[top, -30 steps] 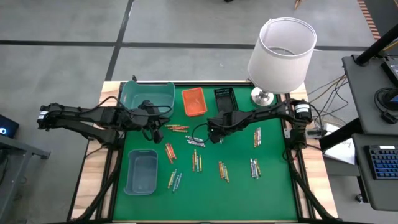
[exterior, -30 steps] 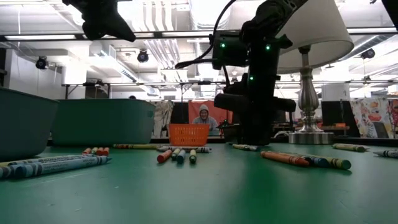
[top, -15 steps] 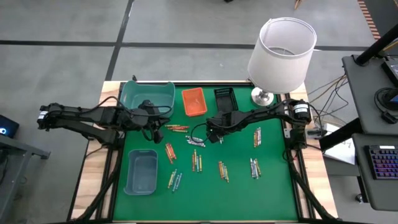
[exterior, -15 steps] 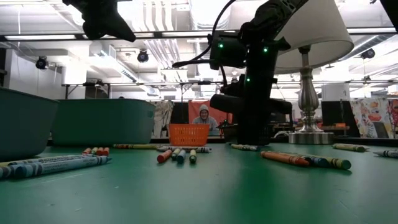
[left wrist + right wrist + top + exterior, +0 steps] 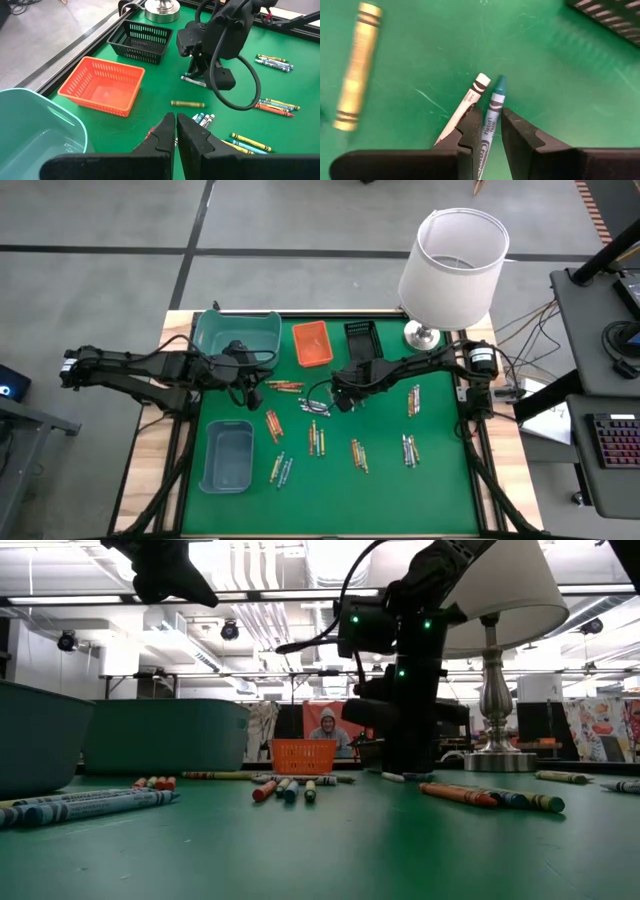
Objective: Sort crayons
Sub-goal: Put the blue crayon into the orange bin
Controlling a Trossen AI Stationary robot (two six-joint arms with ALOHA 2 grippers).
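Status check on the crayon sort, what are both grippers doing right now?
Right gripper down on mat, fingers straddling teal crayon; white crayon touching alongside, may snag. Left gripper shut, empty, above the mat beside teal tray.

The crayons [image 5: 315, 438] lie flat in small loose clusters across the middle of the green mat: several toward its left side, more near its right edge. Near the middle, a teal crayon [image 5: 493, 107] and a white one [image 5: 468, 102] lie side by side.
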